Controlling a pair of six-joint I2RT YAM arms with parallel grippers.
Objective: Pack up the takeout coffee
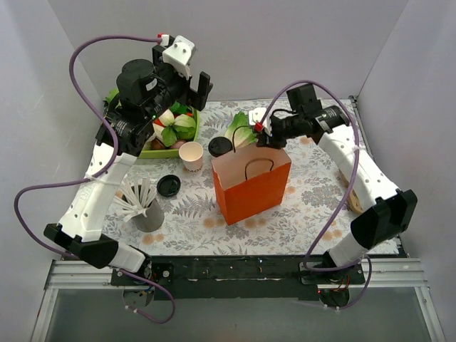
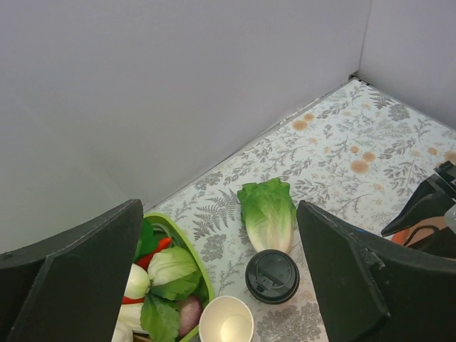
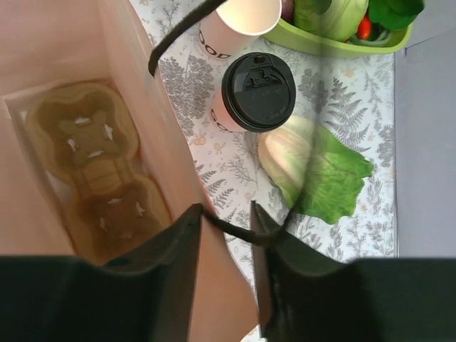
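Gaping empty, left end effector (image 2: 219, 208) overlooks one takeout coffee (image 2: 272, 276); right end effector (image 3: 226, 214) narrowed astride one paper bag's rim.

We can read only one scrap of print: bold dark letters, "OOD", on the white side of the open cup (image 3: 242, 14), far ahead of the right claw (image 3: 224, 217). The takeout coffee (image 3: 258, 91), nearer ahead of that claw, shows similar round letters below its lid (partly hidden, so we cannot spell them). The raised marks on that lid are too fine to read.
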